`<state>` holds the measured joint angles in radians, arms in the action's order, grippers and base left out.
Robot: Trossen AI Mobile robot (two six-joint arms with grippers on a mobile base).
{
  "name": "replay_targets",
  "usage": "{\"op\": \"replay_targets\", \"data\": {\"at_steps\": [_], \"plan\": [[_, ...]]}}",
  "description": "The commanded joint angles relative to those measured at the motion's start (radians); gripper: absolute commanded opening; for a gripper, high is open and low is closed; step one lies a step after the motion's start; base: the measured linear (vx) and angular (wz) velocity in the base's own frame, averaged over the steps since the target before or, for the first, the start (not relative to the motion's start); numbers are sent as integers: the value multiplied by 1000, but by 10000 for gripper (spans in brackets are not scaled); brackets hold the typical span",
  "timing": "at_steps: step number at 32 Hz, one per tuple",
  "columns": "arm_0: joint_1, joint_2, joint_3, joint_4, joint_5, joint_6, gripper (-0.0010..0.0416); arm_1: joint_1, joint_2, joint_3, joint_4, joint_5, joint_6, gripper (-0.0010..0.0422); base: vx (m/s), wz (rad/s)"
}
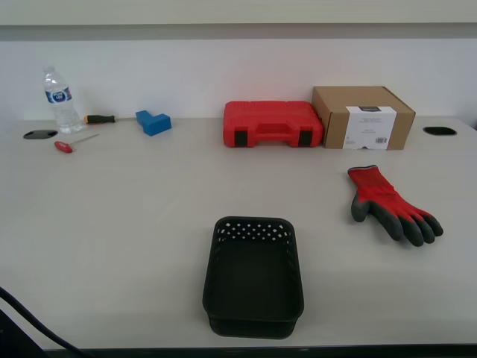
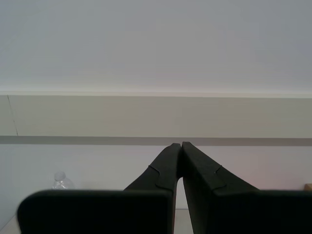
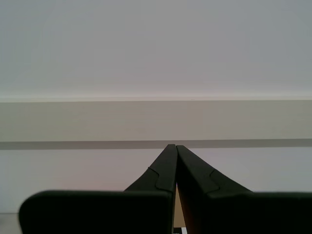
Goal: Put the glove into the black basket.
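The red glove [image 1: 391, 203] with dark grey palm and fingertips lies flat on the table at the exterior view's right, fingers pointing toward the front right. The black basket [image 1: 253, 276] with perforated walls stands empty near the table's front edge, at the middle. My first gripper [image 3: 173, 146] is shut and empty, pointing at the far wall. My second gripper [image 2: 181, 144] is shut and empty too, also pointing at the wall. Neither gripper shows in the exterior view.
A red plastic tool case [image 1: 272, 124] and a cardboard box [image 1: 363, 117] stand at the back. A water bottle [image 1: 59, 101], a blue block [image 1: 154, 121] and two screwdrivers [image 1: 73, 142] lie at the back left. A dark cable [image 1: 30, 322] crosses the front left corner.
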<state>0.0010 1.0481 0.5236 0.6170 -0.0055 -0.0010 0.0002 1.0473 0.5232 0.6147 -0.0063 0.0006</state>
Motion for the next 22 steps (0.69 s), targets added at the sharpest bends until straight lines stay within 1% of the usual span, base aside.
{"op": "replay_targets", "data": {"at_steps": [1,12,15,18,20,21,22], "plan": [[0,0,1,3,0,0,1,0,0,0,3,-1,0,0,0,0],[0,0,1,3,2,2,1,0,0,0,3,-1,0,0,0,0],[0,1,1,-3,26,2,1,0,0,0,3,-1,0,0,0,0],[0,2,2,-20,76,2,1,0,0,0,3,-1,0,0,0,0],[0,2,29,-127,110,2,1,0,0,0,3,-1,0,0,0,0],[-1,7,48,-182,114,2,1,0,0,0,3,-1,0,0,0,0],[-1,22,82,-268,114,1,1,0,0,0,3,-1,0,0,0,0]]}}
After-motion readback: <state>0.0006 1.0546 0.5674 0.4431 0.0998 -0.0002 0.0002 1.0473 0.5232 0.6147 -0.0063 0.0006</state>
